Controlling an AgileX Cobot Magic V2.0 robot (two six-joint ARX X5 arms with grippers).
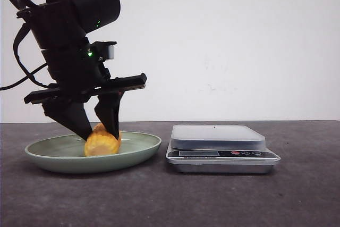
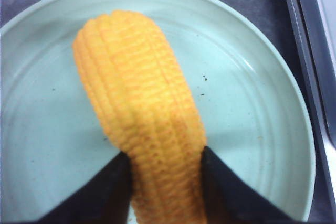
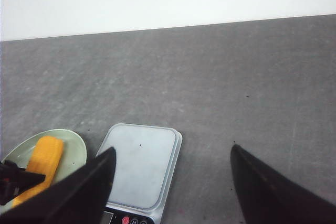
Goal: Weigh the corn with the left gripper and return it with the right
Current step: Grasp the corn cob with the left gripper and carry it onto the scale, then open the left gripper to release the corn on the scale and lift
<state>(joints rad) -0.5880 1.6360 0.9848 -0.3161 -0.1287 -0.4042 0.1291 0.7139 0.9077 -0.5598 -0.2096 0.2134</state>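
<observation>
We see the grey table point(image 1: 223, 200) bearing a pale green plate point(image 1: 141, 144) at left and a scale point(image 1: 218, 137) just right of it. Our left gripper point(image 1: 98, 128) clamps the corn point(image 1: 102, 143) lying on the plate. Our right gripper point(image 3: 170, 182) hangs wide open, empty.

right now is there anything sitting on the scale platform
No, the scale platform is bare in the front view; the corn is on the plate, between the left gripper fingers.

Lab bench: bare white wall point(image 1: 239, 41), grey tabletop point(image 1: 212, 200).
</observation>
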